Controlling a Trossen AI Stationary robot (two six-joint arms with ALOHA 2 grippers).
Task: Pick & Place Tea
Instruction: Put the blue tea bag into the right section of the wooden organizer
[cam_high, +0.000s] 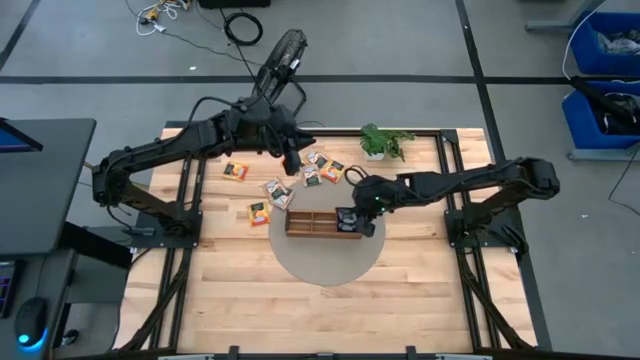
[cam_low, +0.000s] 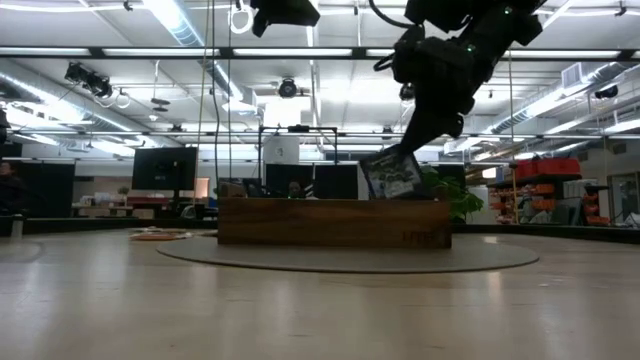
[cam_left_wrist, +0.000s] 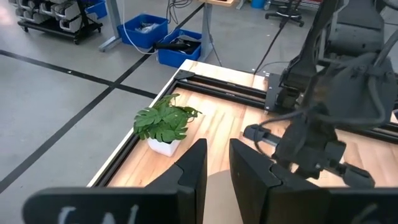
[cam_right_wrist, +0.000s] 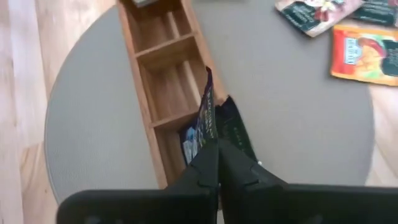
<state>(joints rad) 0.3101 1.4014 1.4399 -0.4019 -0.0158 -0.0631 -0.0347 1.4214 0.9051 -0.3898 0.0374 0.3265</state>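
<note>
The long wooden tray (cam_high: 310, 222) lies on a round grey mat (cam_high: 325, 262). My right gripper (cam_right_wrist: 217, 146) is over the tray's right end compartment, shut on a dark blue tea packet (cam_low: 392, 175). A lighter blue packet (cam_right_wrist: 188, 144) shows in that same compartment. Several more tea packets lie flat beyond the tray, among them an orange one (cam_high: 236, 170), one (cam_high: 278, 190) and one (cam_high: 260, 213). My left gripper (cam_high: 291, 160) hangs high over the far packets; its fingers (cam_left_wrist: 198, 163) stand a little apart with nothing between them. My right gripper pinches the dark packet by its upper edge (cam_right_wrist: 210, 134) between its two fingers. The fingers slant down from above. The packet hangs on edge below them, tilted, its lower part (cam_low: 385, 192) at the top of the tray's right end compartment. Whether it rests there I cannot tell.
A small potted plant (cam_high: 385, 142) stands at the table's far edge, right of the packets. Black frame rails (cam_high: 448, 190) run along the table's sides. The tray's two other compartments (cam_right_wrist: 163, 68) show bare wood.
</note>
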